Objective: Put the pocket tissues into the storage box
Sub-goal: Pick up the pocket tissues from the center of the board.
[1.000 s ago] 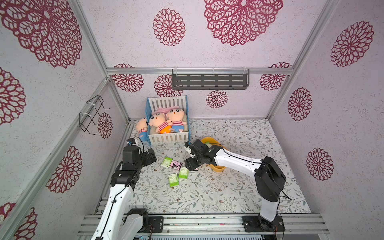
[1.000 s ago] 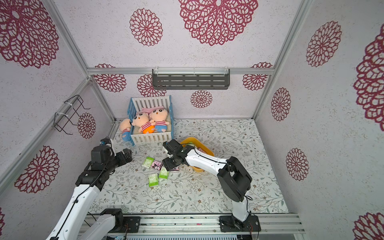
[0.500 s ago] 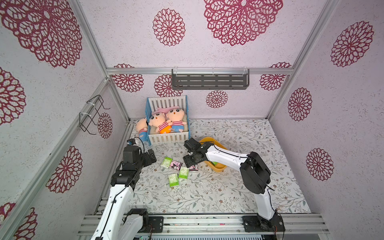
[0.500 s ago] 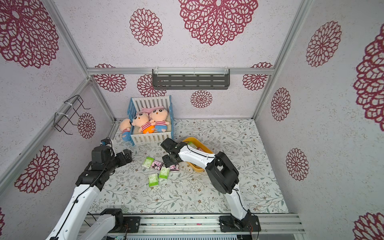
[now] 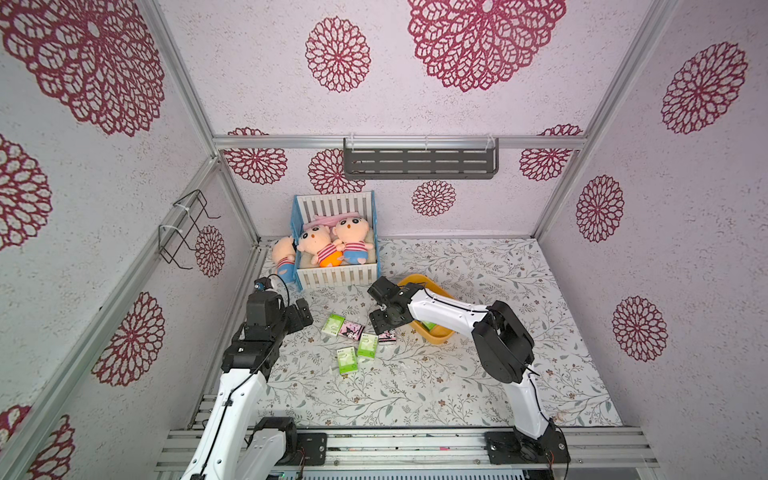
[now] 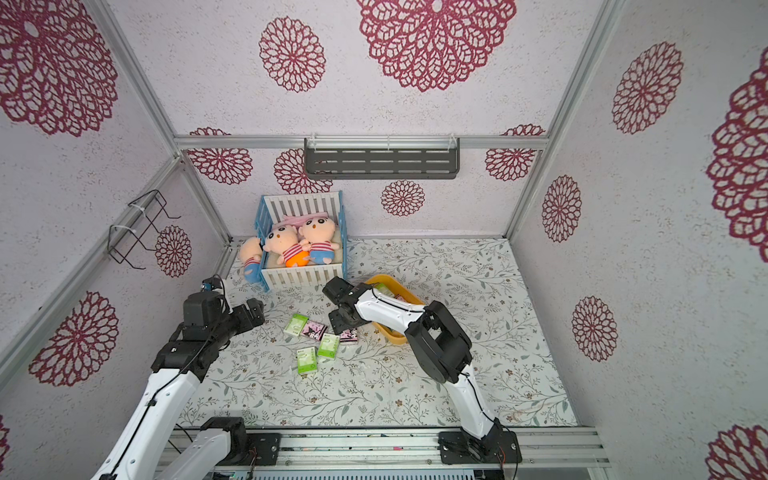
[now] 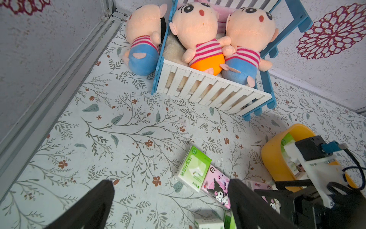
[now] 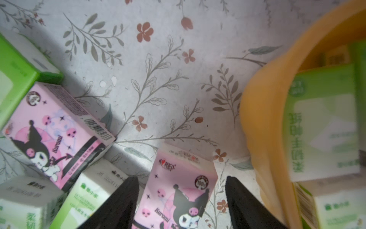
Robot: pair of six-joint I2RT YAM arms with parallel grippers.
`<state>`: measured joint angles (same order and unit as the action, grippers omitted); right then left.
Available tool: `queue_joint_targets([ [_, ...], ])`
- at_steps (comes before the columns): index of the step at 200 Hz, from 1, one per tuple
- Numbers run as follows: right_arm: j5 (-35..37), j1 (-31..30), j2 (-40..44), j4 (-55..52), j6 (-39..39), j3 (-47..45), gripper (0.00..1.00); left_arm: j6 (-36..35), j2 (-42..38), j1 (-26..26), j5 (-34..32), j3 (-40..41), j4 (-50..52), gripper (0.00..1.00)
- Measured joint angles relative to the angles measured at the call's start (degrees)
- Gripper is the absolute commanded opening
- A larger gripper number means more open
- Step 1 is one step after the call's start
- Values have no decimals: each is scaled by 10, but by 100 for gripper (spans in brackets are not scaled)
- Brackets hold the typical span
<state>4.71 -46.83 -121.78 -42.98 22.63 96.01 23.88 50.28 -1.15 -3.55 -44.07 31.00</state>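
Left wrist view: your left gripper (image 7: 170,183), fingers spread wide and empty, hangs well left of the storage box (image 7: 271,156). Between the two, you have five loose pocket tissues (image 5: 367,345) on the mat (image 5: 415,386): three green, two pink. Your right gripper (image 8: 181,177), just left of the box, stands with fingers parted astride one pink packet (image 8: 164,190), not pinching it. More green packets (image 8: 320,123) lie inside the box.

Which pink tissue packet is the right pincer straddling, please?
The pink packet beside the yellow tub; the other pink packet lies against a green one.
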Motion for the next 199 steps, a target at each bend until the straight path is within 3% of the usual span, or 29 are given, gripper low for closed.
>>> queue_joint_targets([
  [91,-11,2,-26,4,6,0,75,-1,0,0,0,0,2,97],
  [199,-9,2,-25,13,10,-22,64,-2,0,0,0,0,2,97],
])
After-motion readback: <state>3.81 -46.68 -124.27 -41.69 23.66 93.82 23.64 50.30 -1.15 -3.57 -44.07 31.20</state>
